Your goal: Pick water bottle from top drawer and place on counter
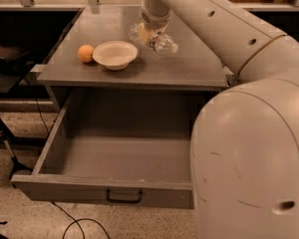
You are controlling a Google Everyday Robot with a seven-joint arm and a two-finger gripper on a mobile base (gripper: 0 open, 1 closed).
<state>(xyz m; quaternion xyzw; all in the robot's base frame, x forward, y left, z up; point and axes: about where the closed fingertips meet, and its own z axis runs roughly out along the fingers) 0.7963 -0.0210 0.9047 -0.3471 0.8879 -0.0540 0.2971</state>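
Okay, my gripper [150, 35] is over the back-middle of the counter [189, 66], fingers closed on the water bottle [162, 43]. The bottle lies sideways in the grasp, one end poking out right. It looks just above the surface, though I cannot tell whether it touches. The top drawer [119, 156] stands pulled out below and looks bare inside, handle [123, 197] at front centre, so I judge the pick is done and the placing is in hand. A bowl [114, 54] sits just left of the bottle with an orange fruit [85, 53] beside it, so I want to go straight down or slightly right, not left. The bottle is round, crinkly and on its side, so it will likely roll. I should lower until it rests, open slowly, then lift straight up without dragging it. Plenty of bare counter lies to the right and front.
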